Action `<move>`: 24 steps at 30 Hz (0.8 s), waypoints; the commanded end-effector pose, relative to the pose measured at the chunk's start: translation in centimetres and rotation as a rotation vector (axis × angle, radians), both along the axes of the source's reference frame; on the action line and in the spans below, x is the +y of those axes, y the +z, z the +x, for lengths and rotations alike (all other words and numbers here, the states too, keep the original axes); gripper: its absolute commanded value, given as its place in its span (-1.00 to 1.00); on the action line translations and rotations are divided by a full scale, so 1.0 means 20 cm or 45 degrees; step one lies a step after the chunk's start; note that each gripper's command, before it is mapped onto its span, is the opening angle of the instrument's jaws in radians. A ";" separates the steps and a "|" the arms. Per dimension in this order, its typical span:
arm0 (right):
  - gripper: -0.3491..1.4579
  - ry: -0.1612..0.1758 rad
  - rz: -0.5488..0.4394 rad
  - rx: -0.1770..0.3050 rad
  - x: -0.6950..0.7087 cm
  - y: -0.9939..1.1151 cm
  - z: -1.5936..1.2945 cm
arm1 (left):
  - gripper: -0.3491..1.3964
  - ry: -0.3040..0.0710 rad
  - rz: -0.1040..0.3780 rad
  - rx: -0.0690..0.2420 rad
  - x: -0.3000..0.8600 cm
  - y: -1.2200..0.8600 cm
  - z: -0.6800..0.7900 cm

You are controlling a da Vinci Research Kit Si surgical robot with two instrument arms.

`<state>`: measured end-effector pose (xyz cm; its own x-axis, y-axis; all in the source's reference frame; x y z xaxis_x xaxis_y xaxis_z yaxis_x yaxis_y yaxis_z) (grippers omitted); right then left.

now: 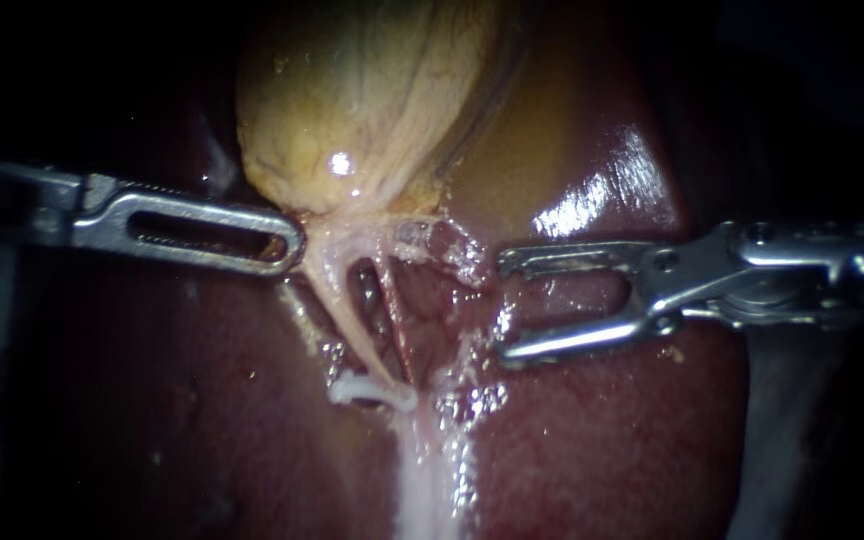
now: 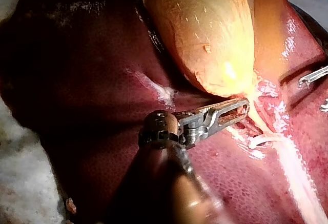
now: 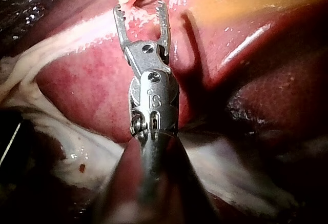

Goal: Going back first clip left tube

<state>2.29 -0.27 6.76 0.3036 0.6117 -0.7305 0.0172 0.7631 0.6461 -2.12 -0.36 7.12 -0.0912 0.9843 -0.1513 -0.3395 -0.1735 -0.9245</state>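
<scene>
A yellow gallbladder point(image 1: 372, 100) lies on dark red liver point(image 1: 602, 440). The pincer of the left instrument point(image 1: 292, 245) pinches the gallbladder's narrow lower end. The pincer of the right instrument point(image 1: 502, 307) is spread, near the tubes. A white clip point(image 1: 372, 392) crosses the left tube point(image 1: 347, 310) at its lower end, apart from both instruments.

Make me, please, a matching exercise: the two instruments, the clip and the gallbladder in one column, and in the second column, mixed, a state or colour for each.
1 left instrument
2 right instrument
3 clip
4 gallbladder

a white, across a tube
b yellowish, bulging
c open, holding nothing
d shut on the gallbladder's narrow end

Pairs: 1-d, 2-c, 3-a, 4-b
</scene>
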 end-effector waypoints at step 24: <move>-0.06 -0.011 -0.002 0.007 -0.001 -0.001 -0.003 | -1.00 0.011 -0.023 0.019 -0.002 0.031 -0.025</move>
<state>2.23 -0.29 6.74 0.3047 0.6079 -0.7332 0.0279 0.7638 0.6448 -2.62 -0.40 7.76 -0.1022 0.9803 -0.1690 -0.3505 -0.1945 -0.9161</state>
